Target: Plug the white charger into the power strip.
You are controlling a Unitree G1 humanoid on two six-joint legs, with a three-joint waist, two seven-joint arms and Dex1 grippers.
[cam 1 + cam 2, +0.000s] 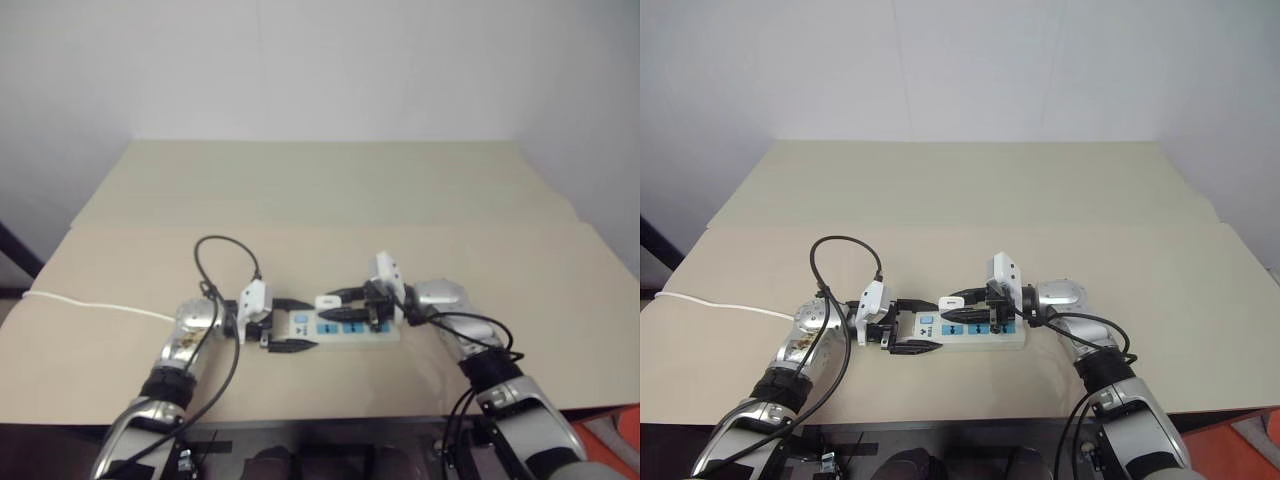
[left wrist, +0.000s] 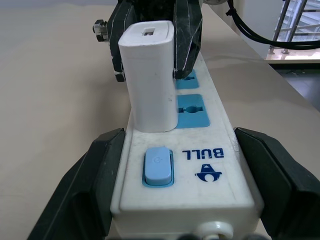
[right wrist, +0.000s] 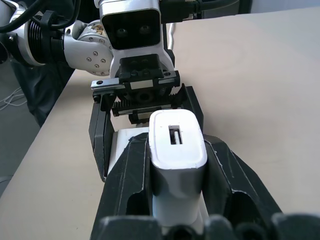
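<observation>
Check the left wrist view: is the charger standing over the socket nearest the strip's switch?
Yes: the white charger stands upright on the power strip, directly beside the blue switch, with two open blue sockets beyond it.

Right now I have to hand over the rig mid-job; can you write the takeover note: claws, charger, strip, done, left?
Left claw: shut on the switch end of the power strip, which lies flat on the table.
Right claw: shut on the white charger, a finger on each side.
Charger stands upright on the strip, over the socket nearest the switch; its base meets the strip face.
Done: strip braced, charger brought to the socket.
Left: whether the prongs are fully seated is hidden; probably press down, then release both claws.
</observation>
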